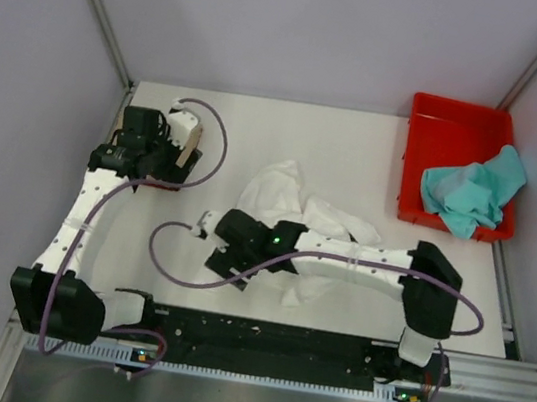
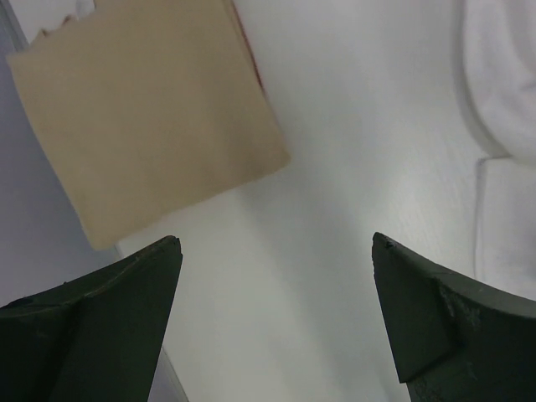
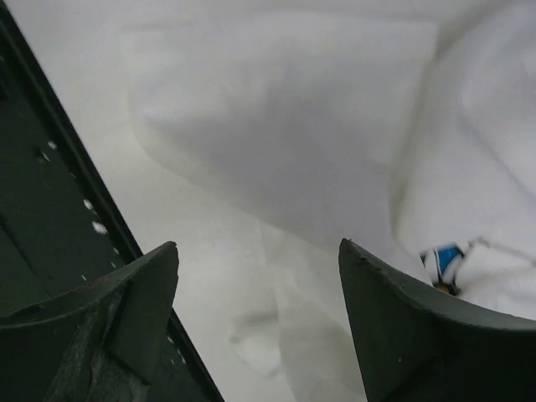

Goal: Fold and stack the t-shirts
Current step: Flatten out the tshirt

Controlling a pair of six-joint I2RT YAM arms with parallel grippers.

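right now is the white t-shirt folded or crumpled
Crumpled: the white t-shirt lies bunched in uneven lumps, not squared flat.

Between the wide-apart fingers of my left pincer (image 2: 276,243) there is only bare table (image 1: 356,154), so I can pass there. The tan board (image 2: 151,109) lies just ahead on one side, with the wall (image 1: 34,75) close by it. The white shirt (image 1: 280,193) is a lumpy heap in the middle, right under my right pincer (image 3: 260,247). The black rail (image 3: 50,209) runs close beside that pincer. The red bin (image 1: 412,152), with the teal shirt (image 1: 466,195) in it, blocks the far right corner.
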